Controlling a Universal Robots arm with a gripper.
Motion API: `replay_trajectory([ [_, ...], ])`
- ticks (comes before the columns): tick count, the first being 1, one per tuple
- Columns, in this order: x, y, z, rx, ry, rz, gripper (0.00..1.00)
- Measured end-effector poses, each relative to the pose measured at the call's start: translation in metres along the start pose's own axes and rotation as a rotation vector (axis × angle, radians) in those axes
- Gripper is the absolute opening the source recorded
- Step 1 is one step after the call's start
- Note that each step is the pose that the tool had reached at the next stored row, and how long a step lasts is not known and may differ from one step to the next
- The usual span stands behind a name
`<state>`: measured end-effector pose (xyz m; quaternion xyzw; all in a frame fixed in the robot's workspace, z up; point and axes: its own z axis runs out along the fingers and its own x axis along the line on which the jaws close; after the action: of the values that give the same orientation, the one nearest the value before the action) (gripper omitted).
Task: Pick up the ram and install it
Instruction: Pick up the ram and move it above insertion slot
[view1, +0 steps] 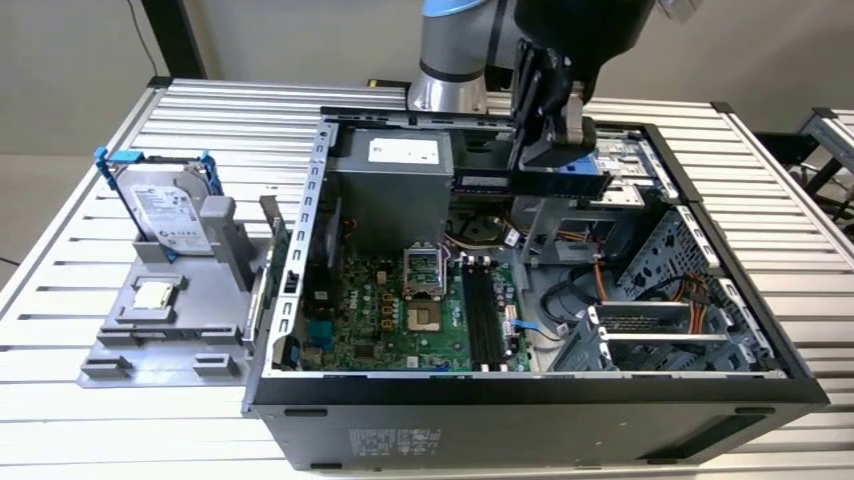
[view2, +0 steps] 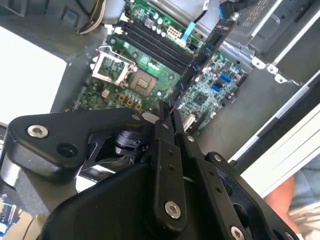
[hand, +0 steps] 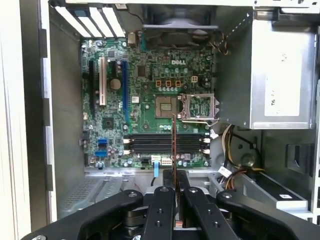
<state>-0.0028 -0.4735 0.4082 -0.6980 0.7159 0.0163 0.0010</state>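
Note:
My gripper (view1: 550, 160) hangs above the open computer case (view1: 307, 300), shut on the ram (view1: 531, 182), a long dark stick held level over the case's back part. In the second wrist view the fingertips (view2: 164, 125) pinch the middle of the ram (view2: 202, 59), which reaches out over the green motherboard (view2: 210, 95). In the first wrist view the ram (hand: 173, 145) shows edge-on, between the fingers (hand: 162, 200) and crossing the black memory slots (hand: 150, 142). Those slots (view1: 483, 320) lie well below the stick, with nothing in them.
A grey power supply (view1: 394, 185) stands at the case's back. The open processor socket (view1: 420, 290) lies beside the slots. On a grey fixture (view1: 147, 340) at the exterior view's left stand a hard drive (view1: 167, 205) and a small processor chip (view1: 154, 293). A person's arm (view2: 285, 200) is outside the case.

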Motion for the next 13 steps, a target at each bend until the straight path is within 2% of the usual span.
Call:
replay_trajectory([
  [6,-0.0102,-0.0073,0.0014,0.0002,0.0002,0.000,0.00],
  [13,-0.0113,-0.0074,0.0020,0.0003,0.0001,0.000,0.00],
])
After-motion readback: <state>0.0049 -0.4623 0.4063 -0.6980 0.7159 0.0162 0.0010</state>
